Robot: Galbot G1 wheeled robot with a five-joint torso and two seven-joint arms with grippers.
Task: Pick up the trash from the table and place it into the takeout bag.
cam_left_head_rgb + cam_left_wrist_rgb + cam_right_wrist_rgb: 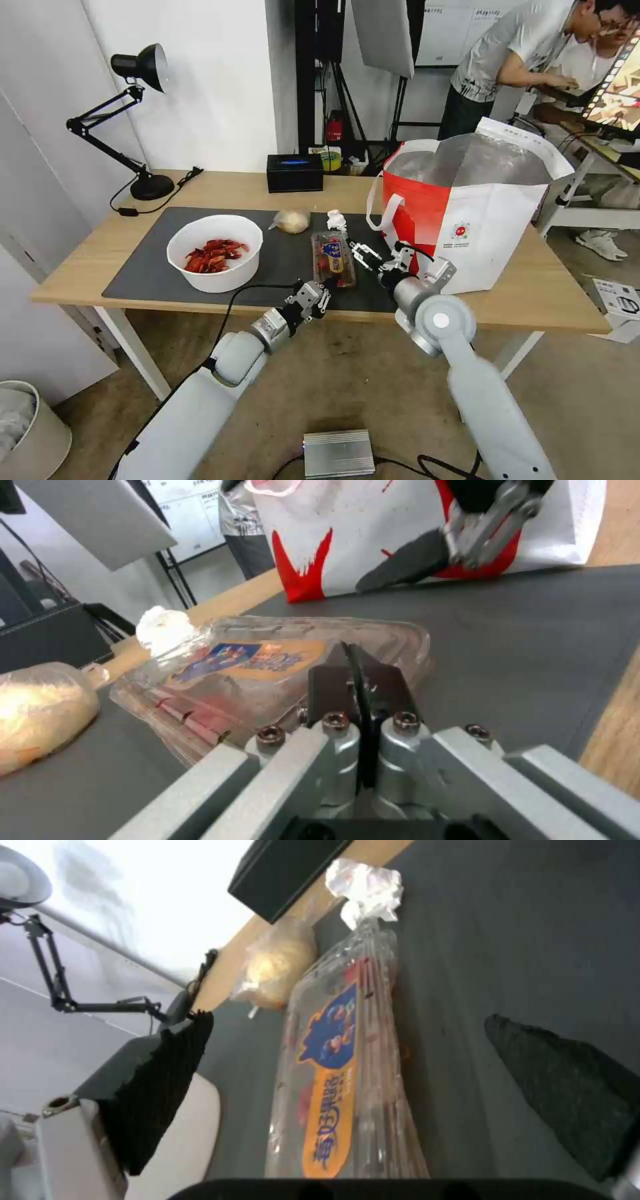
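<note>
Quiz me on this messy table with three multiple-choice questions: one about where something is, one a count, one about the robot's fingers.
1. Where does the clamshell tray lie?
A. On the floor
B. On the dark mat, between the white bowl and the takeout bag
C. Inside the bowl

2. How many pieces of trash lie on the table?
A. Two
B. Three
C. Six

3. How are the right gripper's fingers?
A. Open
B. Shut on a handle
C. Shut on a lamp

Answers:
1 B: the head view shows the tray flat on the mat between the two.
2 B: tray, tissue and knotted bag lump.
3 A: the right wrist view shows them spread wide apart.
</note>
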